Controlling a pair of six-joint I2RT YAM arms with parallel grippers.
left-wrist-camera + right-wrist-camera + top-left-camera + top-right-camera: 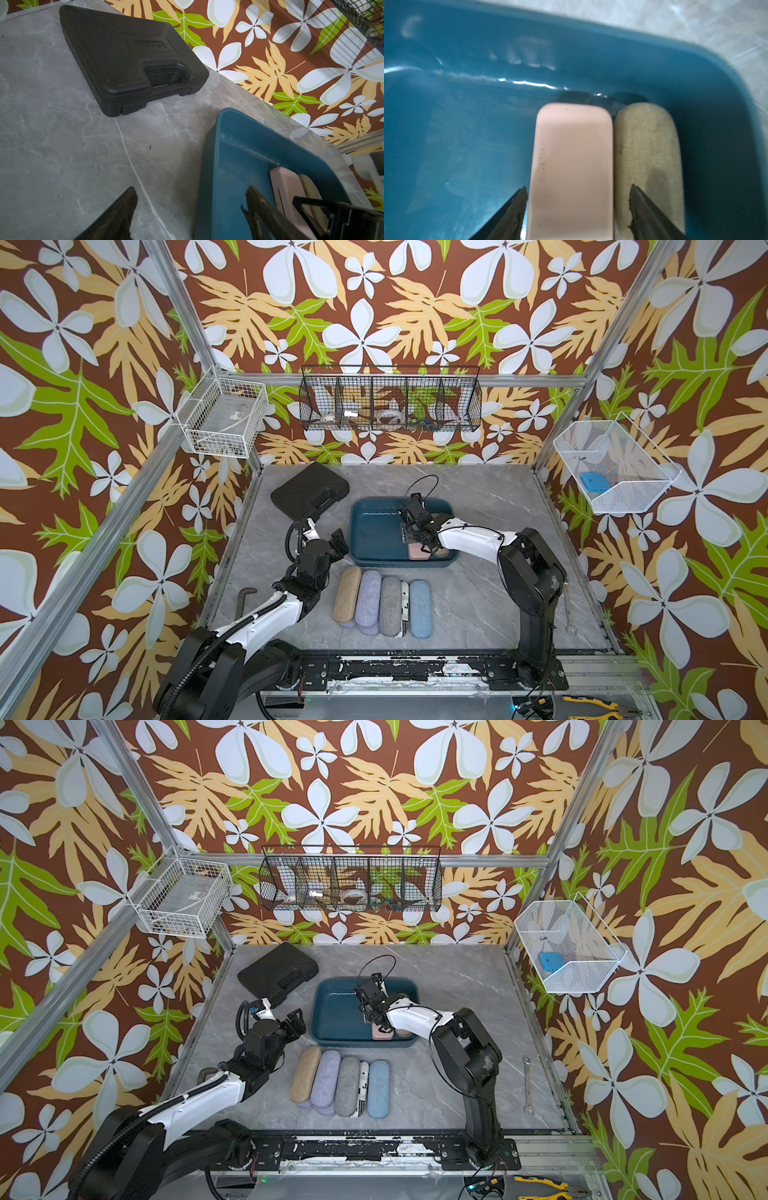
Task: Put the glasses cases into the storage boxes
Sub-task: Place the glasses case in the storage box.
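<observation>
The dark teal storage box (374, 506) (332, 986) stands mid-table. A smooth pink case (571, 155) (417, 552) and a tan case (648, 145) lie side by side in its near right corner. My right gripper (578, 193) (422, 545) hangs over the pink case, jaws open and straddling it with a gap on each side. In front of the box lies a row of glasses cases: tan (347, 599), lavender (369, 601), grey (390, 605), newspaper print (404, 610), light blue (420, 608). My left gripper (191, 193) (338, 541) is open and empty beside the box's left rim (209, 158).
A large black moulded case (309, 491) (128, 62) lies at the back left. A wrench (568, 610) rests near the right edge and a dark bent tool (245, 597) near the left edge. Wire baskets (390, 400) hang on the walls above the table.
</observation>
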